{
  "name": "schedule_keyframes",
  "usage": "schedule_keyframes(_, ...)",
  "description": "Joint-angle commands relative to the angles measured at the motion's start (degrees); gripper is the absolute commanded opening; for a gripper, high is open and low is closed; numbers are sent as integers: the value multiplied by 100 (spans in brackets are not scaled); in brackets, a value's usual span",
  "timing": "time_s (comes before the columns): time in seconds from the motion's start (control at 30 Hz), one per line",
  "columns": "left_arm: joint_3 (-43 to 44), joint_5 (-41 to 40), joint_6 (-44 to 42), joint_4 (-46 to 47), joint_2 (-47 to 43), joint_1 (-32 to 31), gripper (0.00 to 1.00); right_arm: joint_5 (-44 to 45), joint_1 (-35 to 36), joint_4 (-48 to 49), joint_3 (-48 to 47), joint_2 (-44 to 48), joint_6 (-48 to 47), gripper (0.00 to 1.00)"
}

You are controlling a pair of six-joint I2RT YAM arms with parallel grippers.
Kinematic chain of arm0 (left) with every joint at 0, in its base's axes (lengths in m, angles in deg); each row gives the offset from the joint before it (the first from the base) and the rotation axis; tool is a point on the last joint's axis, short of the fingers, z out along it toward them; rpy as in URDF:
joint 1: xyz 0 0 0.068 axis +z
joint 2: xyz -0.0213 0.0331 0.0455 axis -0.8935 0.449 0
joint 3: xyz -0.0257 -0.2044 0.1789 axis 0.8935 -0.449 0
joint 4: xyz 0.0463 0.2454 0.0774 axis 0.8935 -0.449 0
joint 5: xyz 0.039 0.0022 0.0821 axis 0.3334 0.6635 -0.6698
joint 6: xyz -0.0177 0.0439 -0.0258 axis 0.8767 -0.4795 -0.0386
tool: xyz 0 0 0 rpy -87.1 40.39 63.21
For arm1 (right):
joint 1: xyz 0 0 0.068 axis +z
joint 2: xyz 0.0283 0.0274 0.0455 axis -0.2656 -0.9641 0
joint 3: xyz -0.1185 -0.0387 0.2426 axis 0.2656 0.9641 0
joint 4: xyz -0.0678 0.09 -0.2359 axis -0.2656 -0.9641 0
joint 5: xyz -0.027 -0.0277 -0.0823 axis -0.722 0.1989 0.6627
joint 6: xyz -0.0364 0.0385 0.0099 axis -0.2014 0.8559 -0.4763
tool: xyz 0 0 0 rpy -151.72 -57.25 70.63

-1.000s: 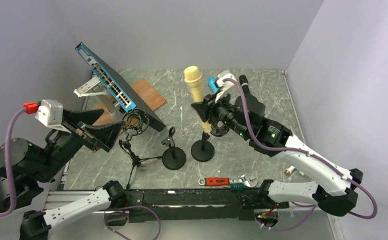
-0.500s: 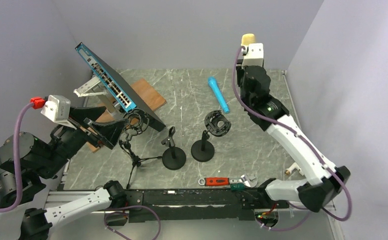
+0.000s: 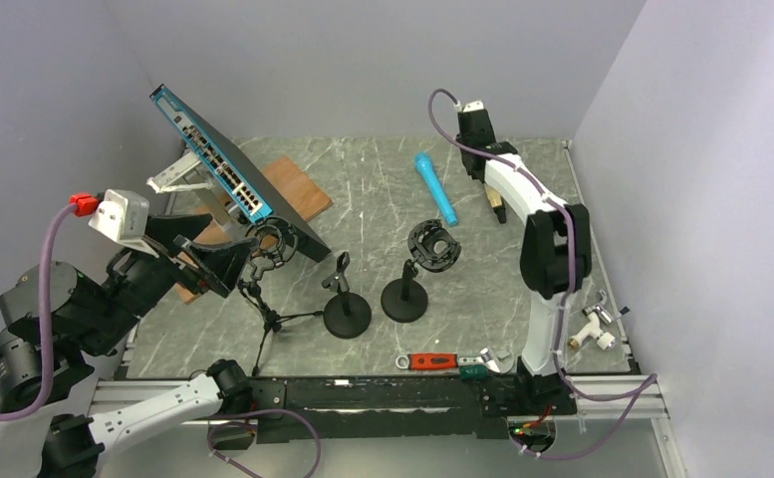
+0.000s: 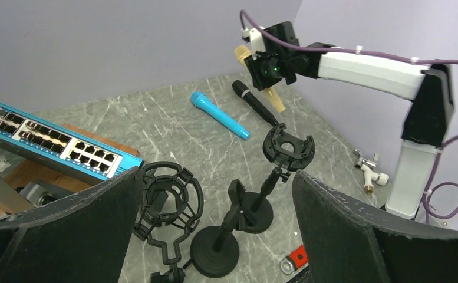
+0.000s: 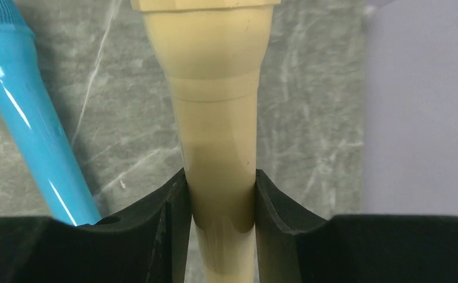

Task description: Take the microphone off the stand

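Top external: beige microphone (image 3: 496, 205) in right gripper (image 5: 220, 194), now lower, beyond stand (image 3: 405, 290).

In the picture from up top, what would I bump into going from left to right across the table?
switch → short stand → empty stand → tan mic → white fitting
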Motion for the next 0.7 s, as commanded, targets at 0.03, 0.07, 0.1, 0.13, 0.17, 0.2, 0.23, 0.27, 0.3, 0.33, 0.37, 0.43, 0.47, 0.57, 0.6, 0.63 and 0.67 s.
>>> schedule_keyframes(0.03,-19,-161,-172,82,141,-17,99,-1149,-206,-796,-1354,-1041,44,0)
schedule_keyframes(0.07,-27,-165,-187,83,149,-20,99,-1199,-218,-834,-1454,-1242,31,0)
schedule_keyframes(0.1,-43,-174,-204,80,156,-19,99,-1211,-226,-883,-1623,-1400,32,0)
schedule_keyframes(0.13,-59,-176,-218,63,172,-12,99,-1257,-238,-911,-1728,-1609,51,0)
schedule_keyframes(0.17,-72,-181,-225,48,184,-13,100,-1317,-249,-942,-1823,-1704,53,0)
schedule_keyframes(0.2,-104,-183,-229,34,193,-12,99,-1351,-258,-977,-1913,-1835,59,0)
schedule_keyframes(0.23,-129,-185,-229,27,205,-11,99,-1351,-257,-1019,-2000,-1968,66,1)
schedule_keyframes(0.27,-155,-195,-226,10,205,-13,99,-1355,-260,-1060,-2082,-2088,76,1)
schedule_keyframes(0.3,-194,-200,-216,6,200,-13,99,-1362,-255,-1087,-2133,-2217,92,2)
schedule_keyframes(0.33,-244,-232,-207,-8,191,-12,99,-1387,-255,-1106,-2160,-2297,110,4)
schedule_keyframes(0.37,-292,-258,-209,-31,179,-11,99,-1429,-258,-1126,-2180,-2374,145,6)
schedule_keyframes(0.43,-360,-335,-184,-154,174,-18,99,-1568,-259,-1133,-2161,-2443,227,10)
schedule_keyframes(0.47,-378,-378,-158,-240,181,-16,99,-1624,-255,-1127,-2143,-2466,254,13)
schedule_keyframes(0.57,-398,-451,-43,-523,145,-12,99,-1631,-259,-1090,-2057,-2524,336,21)
schedule_keyframes(0.6,-403,-455,3,-624,114,-15,99,-1622,-259,-1080,-2040,-2542,346,25)
schedule_keyframes(0.63,-417,-454,54,-712,78,-12,99,-1609,-252,-1076,-2029,-2560,357,29)
schedule_keyframes(0.67,-433,-455,108,-799,32,-11,99,-1587,-258,-1078,-2032,-2585,367,32)
